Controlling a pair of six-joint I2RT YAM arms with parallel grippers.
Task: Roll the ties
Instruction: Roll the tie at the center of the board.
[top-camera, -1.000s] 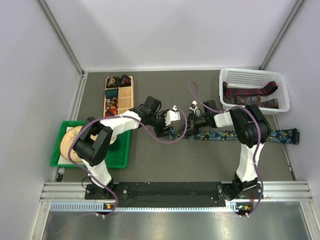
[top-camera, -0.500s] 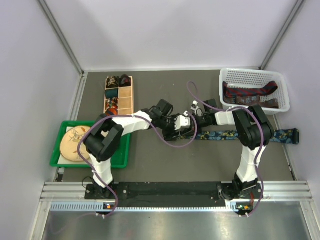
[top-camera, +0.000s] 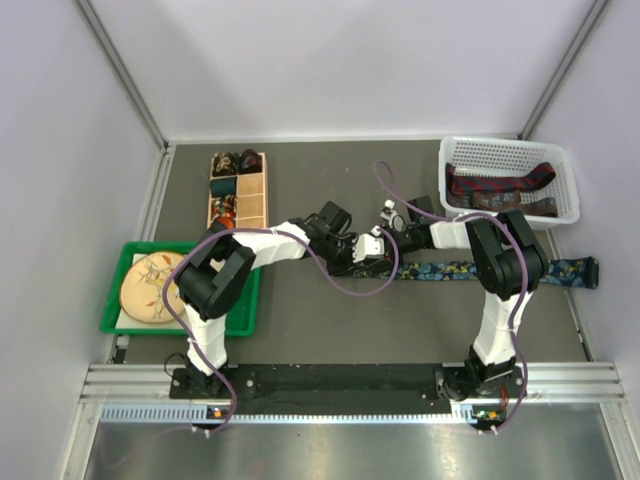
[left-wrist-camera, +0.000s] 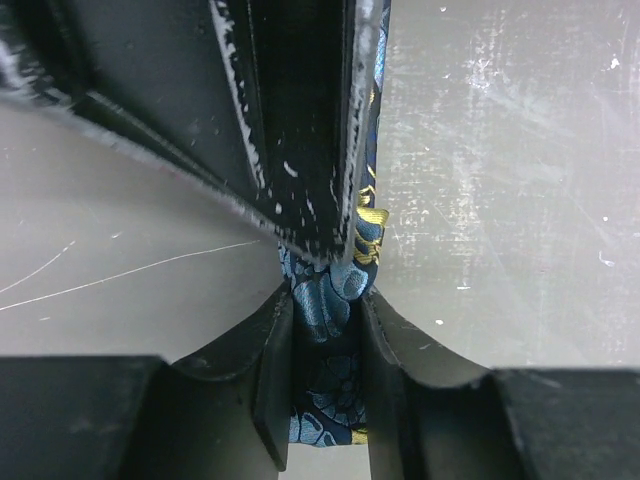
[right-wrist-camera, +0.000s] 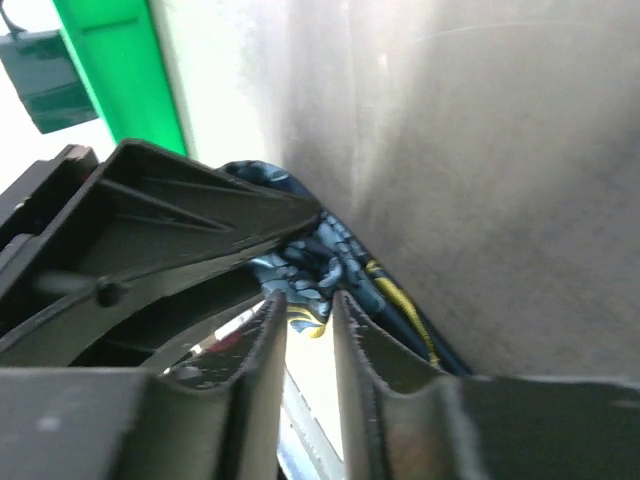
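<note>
Left wrist: left gripper (left-wrist-camera: 325, 308) pinches floral tie (left-wrist-camera: 335, 398).

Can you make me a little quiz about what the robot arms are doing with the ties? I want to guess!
1. What does the left end effector pinch? A) a spoon B) the blue floral tie C) a cup
2. True or false: the white basket holds dark red ties.
3. Fill in: the green tray lies on the ___ arm's side.

Key: 1 B; 2 true; 3 left.
</note>
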